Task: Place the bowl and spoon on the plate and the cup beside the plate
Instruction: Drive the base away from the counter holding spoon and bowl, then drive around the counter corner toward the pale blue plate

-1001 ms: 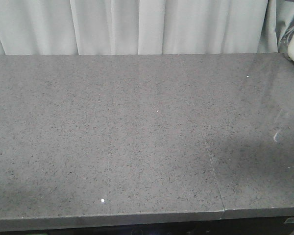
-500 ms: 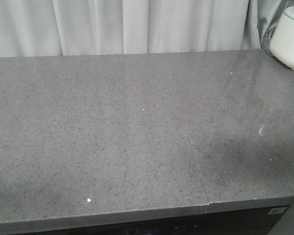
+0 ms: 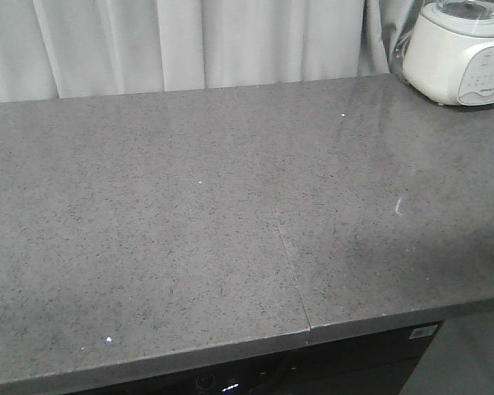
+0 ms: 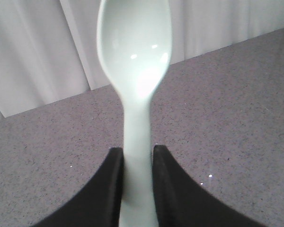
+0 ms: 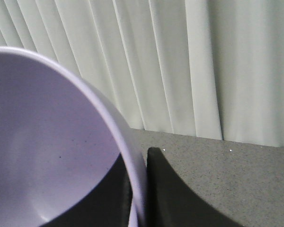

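The grey speckled stone table (image 3: pixel 189 230) is filling the front view, with a pale pleated curtain (image 3: pixel 230 41) hanging behind it. A white rice cooker (image 3: pixel 463 51) is standing at the far right corner. The plate and cup are not appearing in any view.

The right fingers (image 5: pixel 168 194) are clamping the rim of the small round lavender-purple plastic bowl (image 5: pixel 47 142), holding it above the table. The left fingers (image 4: pixel 106 194) are pinching the handle of the small pale mint-green plastic spoon (image 4: pixel 135 66), which is raised above the table. Nothing visible is obstructing either.
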`<state>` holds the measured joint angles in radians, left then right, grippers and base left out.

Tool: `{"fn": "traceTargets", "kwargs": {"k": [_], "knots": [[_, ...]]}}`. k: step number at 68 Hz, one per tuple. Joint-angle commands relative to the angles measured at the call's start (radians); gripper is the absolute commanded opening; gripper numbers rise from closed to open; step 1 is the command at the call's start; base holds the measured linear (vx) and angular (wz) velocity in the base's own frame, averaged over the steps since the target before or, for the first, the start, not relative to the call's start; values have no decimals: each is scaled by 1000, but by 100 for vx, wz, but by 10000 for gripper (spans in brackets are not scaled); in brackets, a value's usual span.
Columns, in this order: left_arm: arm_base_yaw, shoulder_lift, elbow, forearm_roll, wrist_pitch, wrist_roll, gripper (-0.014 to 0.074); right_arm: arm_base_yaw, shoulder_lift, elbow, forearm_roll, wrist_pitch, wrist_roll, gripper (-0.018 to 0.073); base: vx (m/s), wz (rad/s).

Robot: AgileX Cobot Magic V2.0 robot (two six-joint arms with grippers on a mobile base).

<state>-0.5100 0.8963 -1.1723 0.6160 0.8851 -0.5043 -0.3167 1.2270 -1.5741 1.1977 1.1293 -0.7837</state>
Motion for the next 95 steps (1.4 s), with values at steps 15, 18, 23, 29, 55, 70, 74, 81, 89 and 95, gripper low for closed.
{"fn": "traceTargets", "kwargs": {"k": [15,18,23,29,55,70,74,81,89,95], "knots": [[0,-8,-23,33,-58,-7,-6,-2,-23,-24,66,-39,-10,-5,-2,-21],[0,-8,-23,33,-58,-7,-6,-2,-23,-24,66,-39,-10,-5,-2,-23],[0,-8,-23,33,-58,-7,-6,-2,-23,-24,66,-39,-10,-5,-3,-24],[0,-8,-23,33,-58,-7,-6,-2,-23,-24,66,-39,-10,-5,-3,-24],[0,-8,-23,33,-58,-7,-6,-2,-23,-24,66,-39,-10,-5,-4,-22],[0,-8,-23,33,-58,-7,-6,-2,-23,-24,65,-39,-10,-5,-3,-19],[0,-8,-23,33,-58,-7,-6,-2,-23,-24,65,-39,-10,-5,-3,-19],[0,-8,-23,33,-58,-7,-6,-2,-23,-24,65,-39,-10,-5,-3,-18],[0,-8,-23,33,-58,-7,-6,-2,-23,-24,65,-39,-10,-5,-3,-17],[0,-8,-23,33,-58,-7,-6,-2,-23,-24,65,-39,-10,-5,-3,-15]]}}
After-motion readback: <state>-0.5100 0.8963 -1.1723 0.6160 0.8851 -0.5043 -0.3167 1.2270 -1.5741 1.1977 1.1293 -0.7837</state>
